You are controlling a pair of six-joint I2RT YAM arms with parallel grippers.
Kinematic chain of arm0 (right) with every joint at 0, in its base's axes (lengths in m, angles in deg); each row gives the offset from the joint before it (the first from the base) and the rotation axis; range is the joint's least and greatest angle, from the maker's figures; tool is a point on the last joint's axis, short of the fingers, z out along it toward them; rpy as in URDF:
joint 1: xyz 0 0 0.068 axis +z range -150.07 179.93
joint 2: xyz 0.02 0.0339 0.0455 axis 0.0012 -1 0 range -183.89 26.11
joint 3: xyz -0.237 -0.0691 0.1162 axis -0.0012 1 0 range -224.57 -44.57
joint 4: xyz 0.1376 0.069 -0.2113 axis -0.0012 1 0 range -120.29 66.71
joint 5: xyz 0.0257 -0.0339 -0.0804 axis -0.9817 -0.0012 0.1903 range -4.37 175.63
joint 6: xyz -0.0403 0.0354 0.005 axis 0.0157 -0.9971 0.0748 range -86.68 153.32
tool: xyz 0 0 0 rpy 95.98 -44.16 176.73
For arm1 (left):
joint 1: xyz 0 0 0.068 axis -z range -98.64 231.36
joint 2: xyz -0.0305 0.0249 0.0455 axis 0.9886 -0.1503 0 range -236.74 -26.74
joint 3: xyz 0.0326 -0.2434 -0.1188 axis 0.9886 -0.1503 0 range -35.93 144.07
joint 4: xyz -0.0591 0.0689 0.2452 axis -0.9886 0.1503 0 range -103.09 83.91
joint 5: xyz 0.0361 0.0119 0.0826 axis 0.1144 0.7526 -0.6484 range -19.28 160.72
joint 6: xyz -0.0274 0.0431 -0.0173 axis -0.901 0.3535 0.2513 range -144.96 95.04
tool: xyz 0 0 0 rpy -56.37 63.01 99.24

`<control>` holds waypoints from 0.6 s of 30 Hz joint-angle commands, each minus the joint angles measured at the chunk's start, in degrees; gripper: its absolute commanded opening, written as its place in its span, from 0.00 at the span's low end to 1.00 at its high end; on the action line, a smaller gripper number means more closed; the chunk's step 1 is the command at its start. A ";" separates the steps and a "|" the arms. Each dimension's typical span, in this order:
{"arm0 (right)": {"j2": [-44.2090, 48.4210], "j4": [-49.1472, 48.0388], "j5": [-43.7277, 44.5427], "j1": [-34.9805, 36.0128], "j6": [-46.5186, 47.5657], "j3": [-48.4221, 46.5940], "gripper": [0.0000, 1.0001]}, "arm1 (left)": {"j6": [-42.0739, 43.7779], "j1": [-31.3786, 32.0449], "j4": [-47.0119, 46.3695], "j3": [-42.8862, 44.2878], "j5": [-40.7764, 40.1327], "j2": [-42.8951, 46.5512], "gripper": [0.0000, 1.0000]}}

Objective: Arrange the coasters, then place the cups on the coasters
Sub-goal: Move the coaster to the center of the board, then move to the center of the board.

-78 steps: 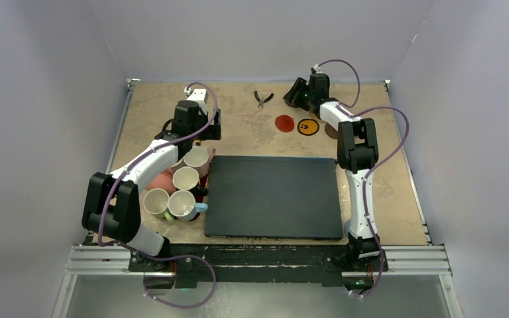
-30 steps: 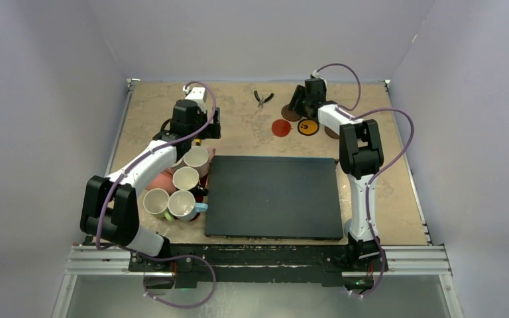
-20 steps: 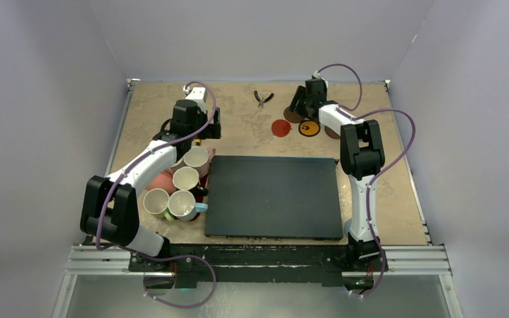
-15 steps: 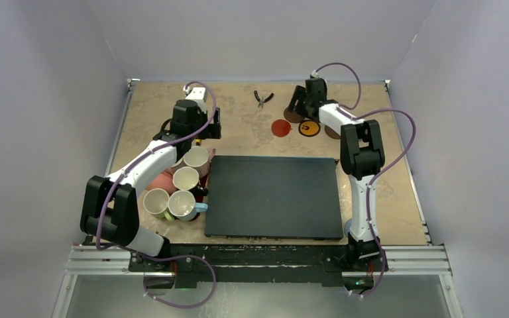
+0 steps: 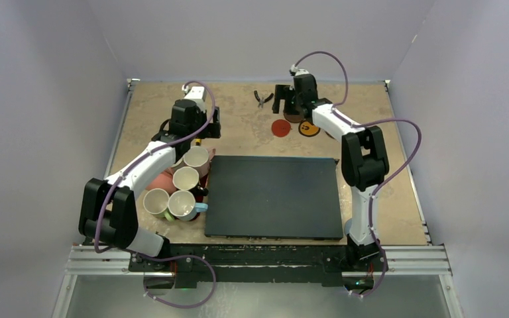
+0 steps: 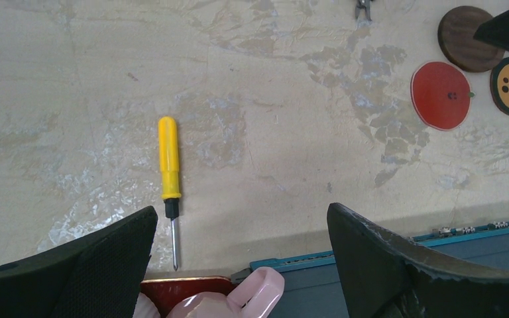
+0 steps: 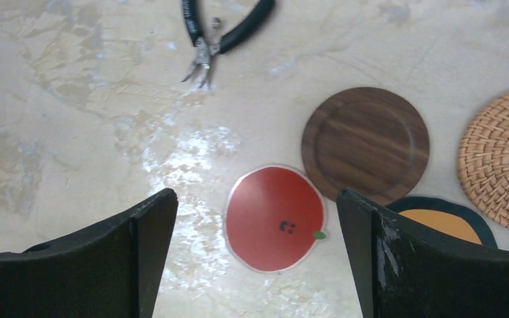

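1. The right gripper (image 7: pixel 255 195) has just let go of the dark brown coaster (image 7: pixel 365 144) and lifted away. Its fingers are wide apart now and hold nothing.
2. That coaster lies flat on the table, close by the red coaster (image 7: pixel 276 218), at its 1 o'clock.
3. So I think one more coaster is set down, but no cup sits on any yet.
4. The left gripper (image 6: pixel 240 212) is wide too, and empty.
5. Counting: five coasters, with the yellow coaster (image 7: pixel 437 225) and the tan woven coaster (image 7: pixel 500 159). They sit at 12 o'clock from the black mat (image 5: pixel 273 197).
6. Five cups (image 5: pixel 186 178) show at the mat's 9 o'clock (more may hide under the arm).
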 commanded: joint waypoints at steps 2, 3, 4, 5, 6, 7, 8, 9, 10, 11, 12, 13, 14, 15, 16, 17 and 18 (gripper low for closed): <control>1.32 4.45 10.15 5.03 6.31 -1.69 0.95 | -0.74 0.26 -3.73 -0.87 -1.59 4.07 0.94; 0.85 5.05 11.77 5.92 6.80 -1.93 0.96 | -0.73 0.30 -3.86 -0.96 -1.75 4.19 0.94; 0.33 5.62 13.72 6.67 7.08 -2.19 0.97 | -0.72 0.31 -3.85 -1.02 -1.83 4.37 0.94; -0.20 6.25 14.82 7.38 7.28 -2.53 0.98 | -0.68 0.26 -3.86 -1.05 -1.82 4.44 0.94; -0.89 7.01 15.74 7.88 7.32 -2.86 0.98 | -0.68 0.26 -3.89 -1.08 -1.88 4.36 0.94; -1.25 7.38 17.04 8.35 6.72 -3.19 0.98 | -0.72 0.32 -3.90 -1.03 -1.94 4.43 0.94; -2.03 8.56 17.67 8.65 6.19 -3.73 0.98 | -0.73 0.27 -3.87 -1.07 -1.85 4.40 0.94; -2.57 9.32 17.93 8.76 5.77 -4.26 0.98 | -0.73 0.26 -3.91 -1.02 -1.86 4.41 0.94; -3.09 9.92 18.19 8.93 5.59 -4.70 0.98 | -0.68 0.26 -3.92 -1.06 -1.82 4.40 0.94; -3.55 10.42 18.63 9.19 5.46 -5.04 0.98 | -0.68 0.26 -3.86 -1.06 -1.79 4.45 0.94; -3.99 10.93 19.21 9.37 5.43 -5.36 0.98 | -0.72 0.28 -3.90 -1.04 -1.84 4.48 0.94; -4.43 11.53 19.94 9.55 5.38 -5.71 0.98 | -0.68 0.26 -3.75 -1.04 -1.82 4.48 0.94; -4.80 12.09 20.62 9.73 5.29 -6.00 0.98 | -0.63 0.27 -3.76 -0.95 -1.81 4.48 0.94; -5.23 12.61 21.15 9.85 5.30 -6.32 0.98 | -0.68 0.30 -3.78 -0.96 -1.93 4.57 0.94; -5.62 13.10 21.76 9.94 5.26 -6.53 0.98 | -0.72 0.26 -3.78 -1.00 -1.93 4.57 0.94; -5.95 13.61 22.39 9.97 5.16 -6.65 0.98 | -0.68 0.26 -3.76 -0.97 -1.88 4.57 0.94; -6.26 14.02 22.80 9.97 5.17 -6.90 0.98 | -0.69 0.26 -3.77 -1.01 -1.86 4.65 0.94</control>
